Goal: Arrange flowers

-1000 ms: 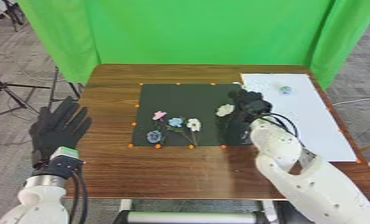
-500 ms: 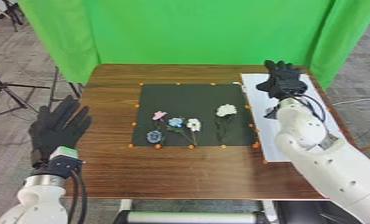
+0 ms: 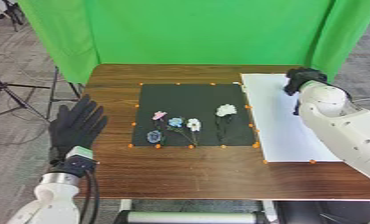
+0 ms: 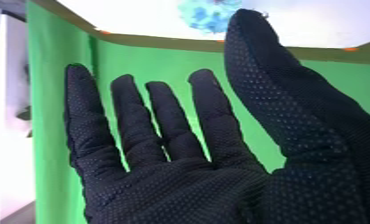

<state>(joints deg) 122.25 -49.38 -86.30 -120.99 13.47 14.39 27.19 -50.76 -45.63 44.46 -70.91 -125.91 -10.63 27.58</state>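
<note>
The right hand (image 3: 306, 77) is over the far right corner of the white rectangular sheet (image 3: 279, 115). In the right wrist view, the right hand (image 4: 181, 190) is wide open, fingers straight and thumb (image 4: 270, 75) spread away, with its palm bare. A fluffy light-blue flower (image 4: 204, 17) lies on the white sheet by the thumb's tip; whether they touch, I cannot tell.

The left hand (image 3: 70, 135) is open too, fingers straight and fanned, at the left edge of the brown wooden table (image 3: 181, 172).

On the black square sheet (image 3: 177, 97), a pink flower (image 3: 160, 115), a small blue flower (image 3: 176, 121), a small white flower (image 3: 194, 124) and a dark grey-blue flower (image 3: 154, 136) cluster near the near-left corner. A larger white flower (image 3: 226, 109) stands apart toward the right edge, its dark stem running nearward.

Orange dots line the sheets' edges. Wide bands of wood run left of the black sheet and along the near side.
</note>
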